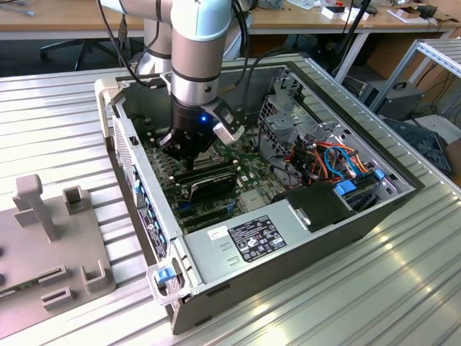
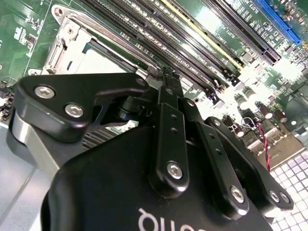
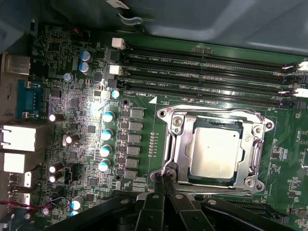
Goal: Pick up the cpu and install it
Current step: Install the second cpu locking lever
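Inside the open computer case (image 1: 288, 238): gripper (image 3: 165, 182), fingers pressed together, tips at the edge of the socket frame (image 3: 169, 144). Cpu (image 3: 213, 150) seated flat within that frame on the green motherboard (image 3: 86, 120).

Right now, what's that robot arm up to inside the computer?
Pincer shut, tips at socket frame edge. CPU seated in socket. Nothing in the way.

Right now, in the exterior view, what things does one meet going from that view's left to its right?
Grey fixture plate with upright blocks → open computer case's near wall → the arm's tool low over the green motherboard → orange and blue cable bundle → ribbed metal table.
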Action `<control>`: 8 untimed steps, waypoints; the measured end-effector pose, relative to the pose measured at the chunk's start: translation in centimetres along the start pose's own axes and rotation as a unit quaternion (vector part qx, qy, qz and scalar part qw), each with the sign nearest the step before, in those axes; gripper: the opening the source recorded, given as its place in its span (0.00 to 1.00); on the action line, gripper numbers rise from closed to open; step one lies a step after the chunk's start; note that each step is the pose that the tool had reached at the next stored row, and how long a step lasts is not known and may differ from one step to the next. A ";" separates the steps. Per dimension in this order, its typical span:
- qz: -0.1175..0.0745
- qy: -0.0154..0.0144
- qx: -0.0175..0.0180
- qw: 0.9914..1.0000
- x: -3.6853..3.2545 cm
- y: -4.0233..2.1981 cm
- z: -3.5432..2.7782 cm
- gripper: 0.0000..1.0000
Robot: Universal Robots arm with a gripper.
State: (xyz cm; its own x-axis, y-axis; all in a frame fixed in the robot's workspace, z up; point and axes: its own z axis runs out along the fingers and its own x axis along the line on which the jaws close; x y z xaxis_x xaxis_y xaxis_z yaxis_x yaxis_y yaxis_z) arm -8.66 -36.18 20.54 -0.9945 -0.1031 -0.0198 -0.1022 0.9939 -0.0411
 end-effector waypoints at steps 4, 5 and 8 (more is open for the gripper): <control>0.000 -0.003 0.000 1.000 0.27 0.03 0.19 0.11; 0.000 -0.003 0.000 1.000 0.33 0.04 0.24 0.11; 0.000 -0.004 0.000 1.000 0.37 0.05 0.40 0.11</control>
State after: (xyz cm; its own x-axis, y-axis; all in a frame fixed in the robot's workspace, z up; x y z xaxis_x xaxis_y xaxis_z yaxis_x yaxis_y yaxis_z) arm -9.03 -36.18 20.13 -0.9943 -0.1031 -0.0284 -0.1019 0.9939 -0.0418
